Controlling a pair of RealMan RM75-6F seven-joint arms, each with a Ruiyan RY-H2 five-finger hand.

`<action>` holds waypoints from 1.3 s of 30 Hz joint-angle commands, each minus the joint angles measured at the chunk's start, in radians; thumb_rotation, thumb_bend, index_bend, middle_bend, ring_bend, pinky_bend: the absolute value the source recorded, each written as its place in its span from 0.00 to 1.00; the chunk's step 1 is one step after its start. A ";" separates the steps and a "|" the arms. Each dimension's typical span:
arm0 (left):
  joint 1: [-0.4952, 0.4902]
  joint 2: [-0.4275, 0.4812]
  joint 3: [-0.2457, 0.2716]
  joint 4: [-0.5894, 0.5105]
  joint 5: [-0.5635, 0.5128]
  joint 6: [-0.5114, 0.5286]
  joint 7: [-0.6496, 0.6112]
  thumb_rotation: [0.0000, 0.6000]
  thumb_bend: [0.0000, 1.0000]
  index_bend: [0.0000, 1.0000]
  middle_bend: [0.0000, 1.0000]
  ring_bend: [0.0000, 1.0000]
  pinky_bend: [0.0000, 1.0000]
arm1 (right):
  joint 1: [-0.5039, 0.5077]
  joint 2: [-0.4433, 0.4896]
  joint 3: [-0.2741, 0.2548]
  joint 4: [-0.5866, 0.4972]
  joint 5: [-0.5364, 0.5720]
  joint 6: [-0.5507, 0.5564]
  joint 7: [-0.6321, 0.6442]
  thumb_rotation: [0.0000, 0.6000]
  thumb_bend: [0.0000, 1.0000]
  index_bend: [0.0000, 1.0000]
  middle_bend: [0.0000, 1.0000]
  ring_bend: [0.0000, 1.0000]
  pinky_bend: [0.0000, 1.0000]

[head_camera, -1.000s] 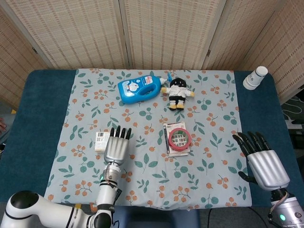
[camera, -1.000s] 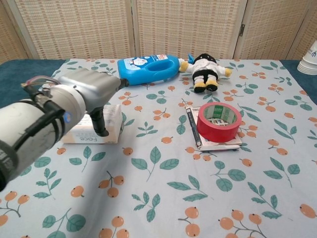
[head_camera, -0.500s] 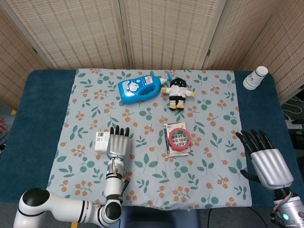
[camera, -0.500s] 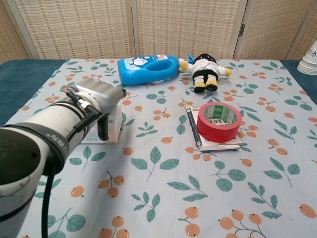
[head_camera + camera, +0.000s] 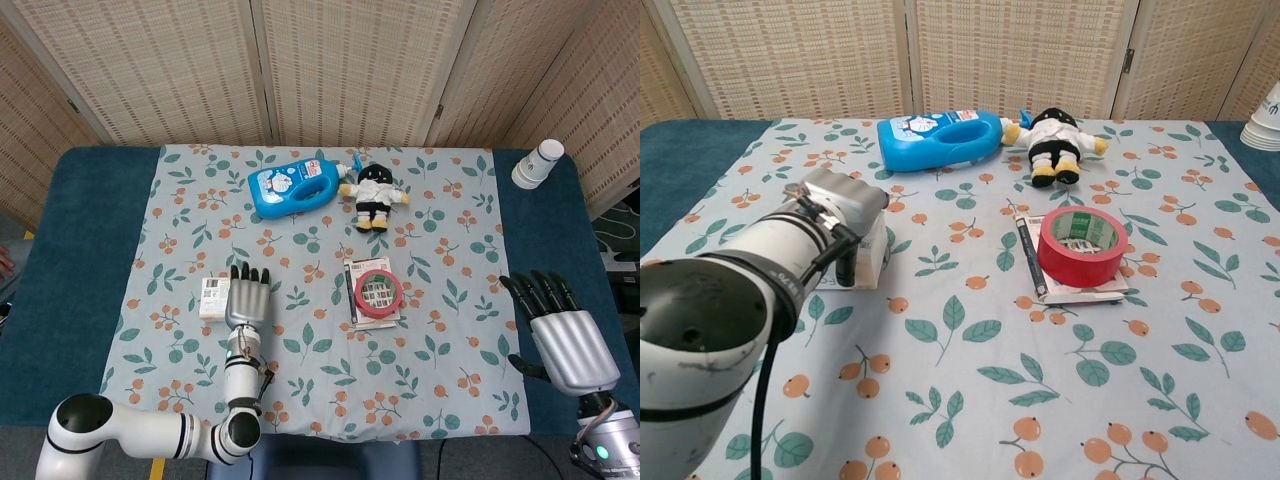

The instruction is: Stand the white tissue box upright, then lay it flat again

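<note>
- My left hand [image 5: 248, 300] lies over the white tissue box [image 5: 212, 297], near the left edge of the floral cloth [image 5: 300, 390], dark fingertips pointing toward the far edge. From the chest view my own forearm blocks most of the hand, and I cannot tell whether the fingers clamp the box or only rest on it.
- The box shows only in part by the hand's left side in the head view; in the chest view just one end [image 5: 873, 258] peeks out, so I cannot tell how it lies.
- My right hand [image 5: 562, 338] hangs over the blue table [image 5: 70, 250] near its right edge, fingers spread, holding nothing; the chest view misses it.
- Mid-cloth, a red tape roll [image 5: 378, 290] sits on a booklet [image 5: 369, 318], mostly covering it.
- Toward the far edge lie a blue bottle [image 5: 297, 184] and a small doll [image 5: 374, 197], touching or nearly so.
- At the far right corner stand stacked paper cups [image 5: 538, 163], cut off in the chest view.
</note>
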 commanded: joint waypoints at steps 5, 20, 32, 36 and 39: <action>0.004 0.006 0.031 0.014 0.016 -0.004 -0.011 1.00 0.23 0.28 0.32 0.12 0.11 | 0.003 -0.004 0.002 0.003 0.010 -0.004 -0.005 1.00 0.11 0.07 0.06 0.00 0.03; 0.040 0.074 -0.004 -0.128 0.295 -0.023 -0.335 1.00 0.28 0.40 0.45 0.21 0.13 | 0.011 -0.009 0.004 0.009 0.029 -0.016 -0.004 1.00 0.11 0.07 0.06 0.00 0.03; 0.283 0.089 -0.055 -0.077 0.653 -0.094 -1.302 1.00 0.29 0.37 0.45 0.26 0.12 | 0.021 -0.027 -0.002 0.015 0.046 -0.038 -0.030 1.00 0.11 0.07 0.06 0.00 0.03; 0.337 0.079 -0.070 -0.056 0.680 -0.115 -1.528 1.00 0.29 0.35 0.43 0.23 0.12 | 0.025 -0.035 -0.003 0.015 0.053 -0.044 -0.043 1.00 0.11 0.07 0.06 0.00 0.03; 0.368 0.074 -0.073 -0.037 0.699 -0.129 -1.651 1.00 0.29 0.34 0.42 0.22 0.12 | 0.026 -0.040 -0.006 0.016 0.055 -0.045 -0.050 1.00 0.11 0.07 0.06 0.00 0.03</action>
